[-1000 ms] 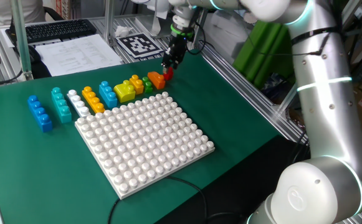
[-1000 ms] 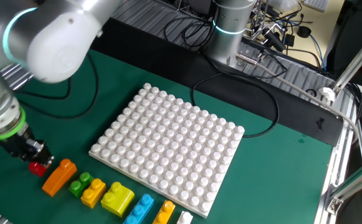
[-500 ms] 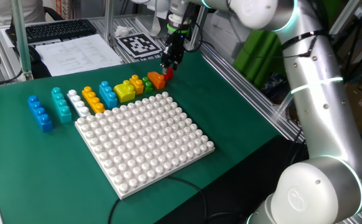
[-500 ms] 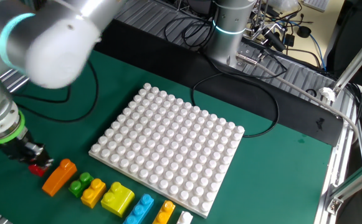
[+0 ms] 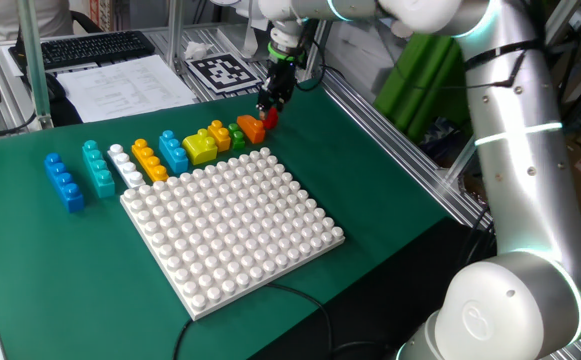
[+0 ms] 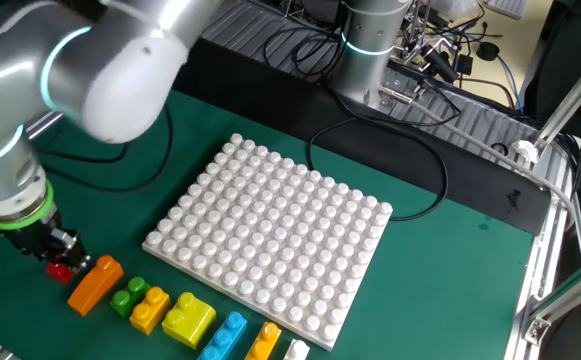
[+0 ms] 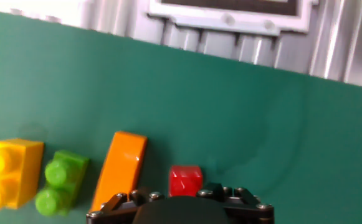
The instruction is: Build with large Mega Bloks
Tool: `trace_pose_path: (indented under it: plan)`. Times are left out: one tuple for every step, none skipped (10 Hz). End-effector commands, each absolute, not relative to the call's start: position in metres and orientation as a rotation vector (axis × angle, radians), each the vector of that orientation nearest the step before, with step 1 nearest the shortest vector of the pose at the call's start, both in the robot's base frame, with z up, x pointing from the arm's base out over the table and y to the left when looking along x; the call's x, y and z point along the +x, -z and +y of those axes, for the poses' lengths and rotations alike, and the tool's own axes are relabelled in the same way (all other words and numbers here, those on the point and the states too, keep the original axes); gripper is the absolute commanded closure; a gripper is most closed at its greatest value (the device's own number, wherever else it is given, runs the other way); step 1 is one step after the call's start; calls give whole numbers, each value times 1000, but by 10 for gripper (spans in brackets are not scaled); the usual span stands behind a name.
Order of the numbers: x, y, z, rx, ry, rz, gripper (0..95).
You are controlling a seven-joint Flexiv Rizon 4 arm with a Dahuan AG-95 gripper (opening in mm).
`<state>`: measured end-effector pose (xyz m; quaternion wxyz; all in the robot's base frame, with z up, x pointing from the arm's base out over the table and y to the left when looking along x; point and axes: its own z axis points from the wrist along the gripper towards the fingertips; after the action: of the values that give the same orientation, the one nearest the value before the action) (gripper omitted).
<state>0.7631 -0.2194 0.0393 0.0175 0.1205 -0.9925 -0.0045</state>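
The large Mega Bloks lie in a row along the far edge of the white baseplate. From the left they are blue, teal, white, orange, blue, yellow, orange, green and a sloped orange one. A small red brick ends the row. My gripper stands right over the red brick, its tips at the brick's top. The hand's own body hides the fingertips in the hand view, so the grip cannot be made out.
A printed marker sheet, papers and a keyboard lie beyond the green mat. A ribbed metal rail runs just past the red brick. A black cable curls across the mat near the arm's base.
The arm's upper links have shifted while the gripper stays at the red brick. The red brick has not moved.
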Motion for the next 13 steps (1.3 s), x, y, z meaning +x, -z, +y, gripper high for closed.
trace_pose_path:
  plan:
    - [760, -36, -218, 377, 5, -3092, 380]
    - [760, -35, -218, 377, 3, -3092, 380]
    - [760, -32, -218, 377, 3, -3093, 380]
    - [760, -29, -218, 377, 5, -3095, 380]
    - [760, -27, -217, 377, 6, -3094, 380]
    - [760, -25, -217, 377, 6, -3095, 380]
    - [760, -24, -217, 377, 13, -3094, 380]
    - [760, -25, -218, 377, 28, -3092, 570]
    - [760, -25, -218, 377, 44, -3089, 570]
    - [761, -25, -218, 377, 54, -3083, 950]
    - [761, -25, -218, 377, 52, -3083, 950]
    - [761, -25, -218, 376, 47, -3083, 950]
    - [761, -25, -218, 375, 47, -3071, 950]
